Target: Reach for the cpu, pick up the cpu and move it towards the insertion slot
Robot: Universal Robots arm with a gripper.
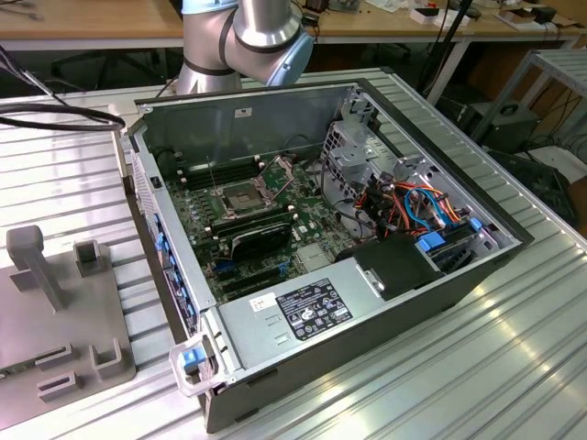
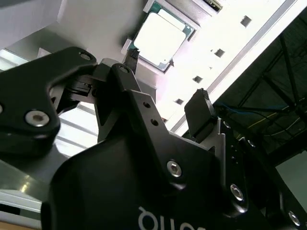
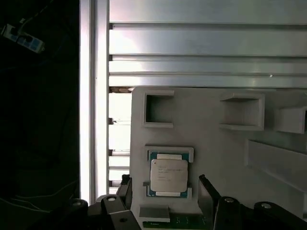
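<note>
The cpu (image 3: 168, 175) is a small pale square chip lying flat in a framed recess of a grey holder plate (image 3: 230, 143); it also appears in the second wrist view (image 2: 160, 38). My gripper (image 3: 164, 180) is open, with one black finger (image 3: 125, 188) on each side of the chip and nothing held. In the second wrist view the gripper (image 2: 167, 74) hangs just short of the chip. The insertion slot (image 1: 237, 195), a silver-framed square socket with a dark centre, sits on the motherboard inside the open computer case (image 1: 431, 293). The arm (image 1: 261, 37) rises behind the case.
Raised square pockets (image 3: 158, 109) stand on the holder plate beyond the chip. A grey fixture (image 1: 55, 312) lies at the exterior view's left. Inside the case are a black card (image 1: 261, 240), a power supply (image 1: 307, 312), a drive cage (image 1: 353, 160) and coloured cables (image 1: 413, 206).
</note>
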